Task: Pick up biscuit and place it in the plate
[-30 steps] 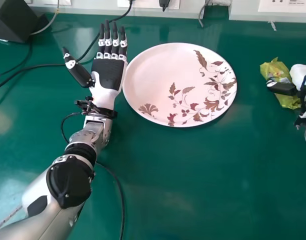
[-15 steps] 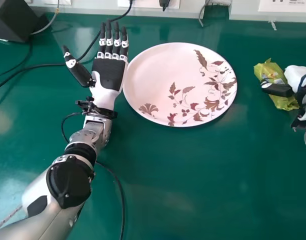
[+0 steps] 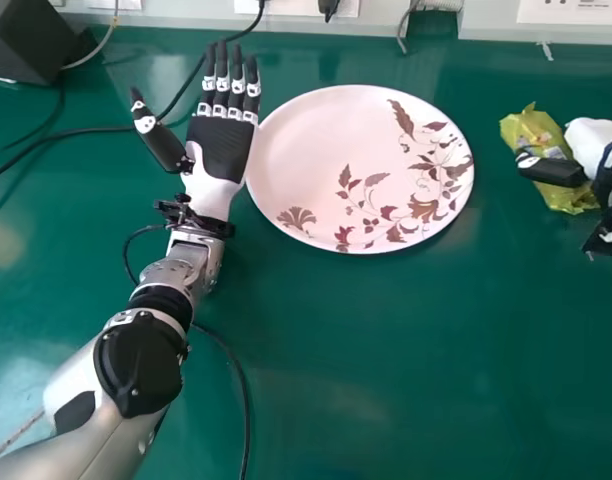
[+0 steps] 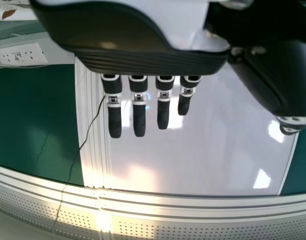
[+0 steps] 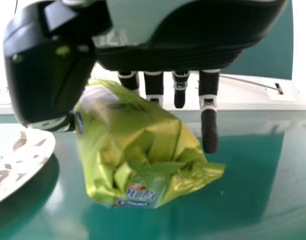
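At three o'clock from the plate (image 3: 311, 140), the right hand (image 3: 556, 172) pinches the biscuit (image 3: 531, 128) with thumb and fingers; at nine, the left hand (image 3: 219, 150) has straight fingers.

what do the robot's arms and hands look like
The left hand is white with a ridged black palm and black fingers banded in white. The left arm is silver-grey, with a round black cap; a thin black cable loops beside the wrist. The right hand is white too, with a black thumb and banded black fingers.
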Robot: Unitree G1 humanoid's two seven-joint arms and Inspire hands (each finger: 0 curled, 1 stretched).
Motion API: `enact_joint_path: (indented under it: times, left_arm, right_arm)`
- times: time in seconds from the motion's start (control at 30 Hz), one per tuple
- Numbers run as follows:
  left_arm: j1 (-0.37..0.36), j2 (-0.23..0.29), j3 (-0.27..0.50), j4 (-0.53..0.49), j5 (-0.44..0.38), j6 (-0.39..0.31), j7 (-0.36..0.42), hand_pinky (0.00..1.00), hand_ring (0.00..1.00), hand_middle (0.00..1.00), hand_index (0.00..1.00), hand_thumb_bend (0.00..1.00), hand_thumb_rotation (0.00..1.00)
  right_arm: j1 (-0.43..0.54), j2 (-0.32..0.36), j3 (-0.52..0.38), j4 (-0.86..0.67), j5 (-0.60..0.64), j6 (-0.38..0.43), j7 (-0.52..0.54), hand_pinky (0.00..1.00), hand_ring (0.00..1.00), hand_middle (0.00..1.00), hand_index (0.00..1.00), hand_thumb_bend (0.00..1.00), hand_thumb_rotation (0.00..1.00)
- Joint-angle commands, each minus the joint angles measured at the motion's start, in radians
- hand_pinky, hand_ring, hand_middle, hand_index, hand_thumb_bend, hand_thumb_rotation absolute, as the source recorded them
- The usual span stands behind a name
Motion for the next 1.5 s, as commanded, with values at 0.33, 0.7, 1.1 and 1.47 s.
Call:
enact_joint_path:
  times: [0.33, 0.7, 1.1, 1.47]
  left_arm:
    - [0.008, 0.017, -0.013, 0.004, 0.015, -0.019, 0.016, 0.68, 0.81, 0.90, 1.00, 0.94, 0.57]
    - [0.016, 0.028, -0.015, 0.002, 0.016, -0.023, -0.009, 0.73, 0.84, 0.92, 1.00, 0.94, 0.57]
    - [0.022, 0.028, -0.020, 0.003, 0.022, -0.042, -0.005, 0.77, 0.84, 0.92, 1.00, 0.93, 0.56]
    - [0.027, 0.019, -0.026, 0.004, 0.025, -0.067, 0.004, 0.72, 0.80, 0.90, 1.00, 0.94, 0.52]
  right_arm:
    - [0.019, 0.000, -0.036, -0.137, -0.031, 0.018, 0.041, 0.36, 0.44, 0.46, 0.29, 0.47, 0.00]
    - [0.011, 0.019, -0.038, -0.219, -0.042, 0.026, 0.066, 0.37, 0.44, 0.45, 0.29, 0.47, 0.00]
    - [0.005, 0.036, -0.042, -0.243, -0.044, 0.003, 0.059, 0.37, 0.44, 0.45, 0.30, 0.47, 0.00]
    - [0.040, 0.059, -0.077, -0.253, -0.027, -0.076, -0.031, 0.37, 0.44, 0.45, 0.42, 0.47, 0.00]
